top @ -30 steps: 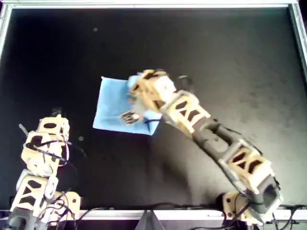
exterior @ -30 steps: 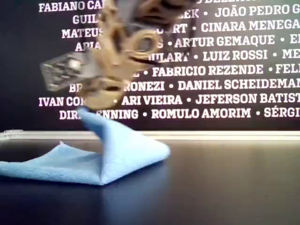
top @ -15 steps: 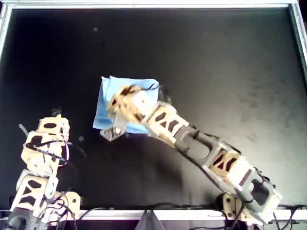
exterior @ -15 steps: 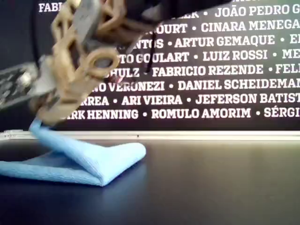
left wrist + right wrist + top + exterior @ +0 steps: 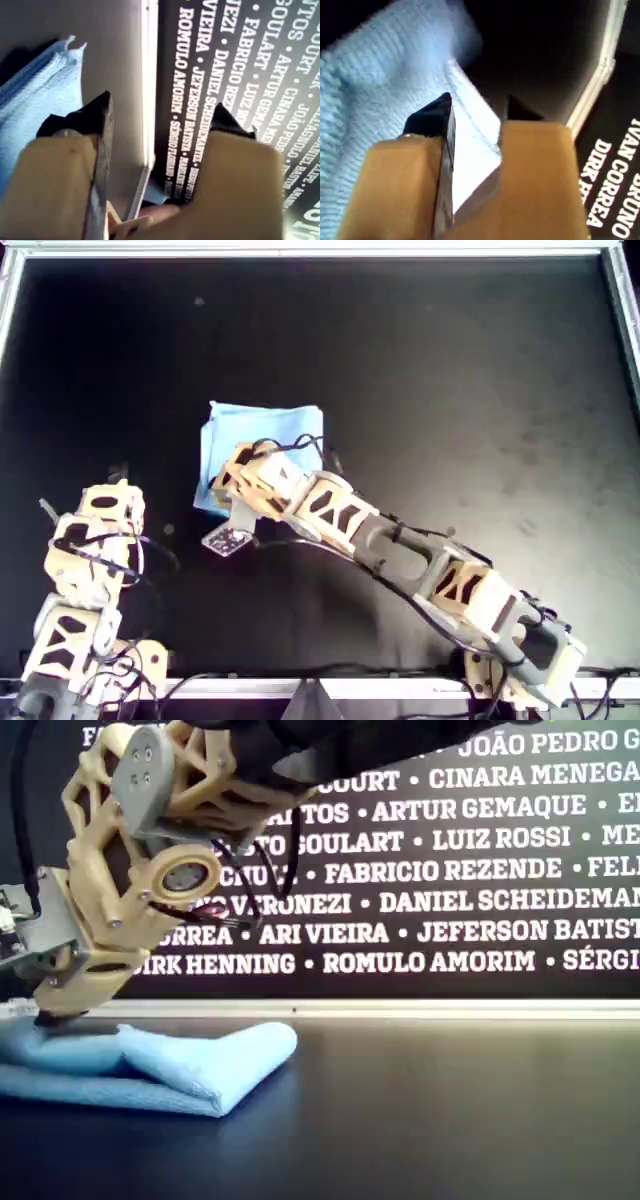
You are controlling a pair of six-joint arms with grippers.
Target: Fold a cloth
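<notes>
At a pale edge of the cloth (image 5: 380, 95), the right gripper (image 5: 475, 120) has its jaws parted, low over the table (image 5: 450, 370). The cloth (image 5: 262, 435) lies folded directly under and beyond those jaws, its rolled fold on the far side from them in the exterior view. The left gripper (image 5: 157, 112) has jaws parted, empty, cloth off to one side. The right arm is nearer; moving away looks next.

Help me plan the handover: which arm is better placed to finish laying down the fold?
The right arm. Its gripper sits at the thin light-blue fabric cloth with its jaws parted, while the left gripper hangs open beside the cloth.
</notes>
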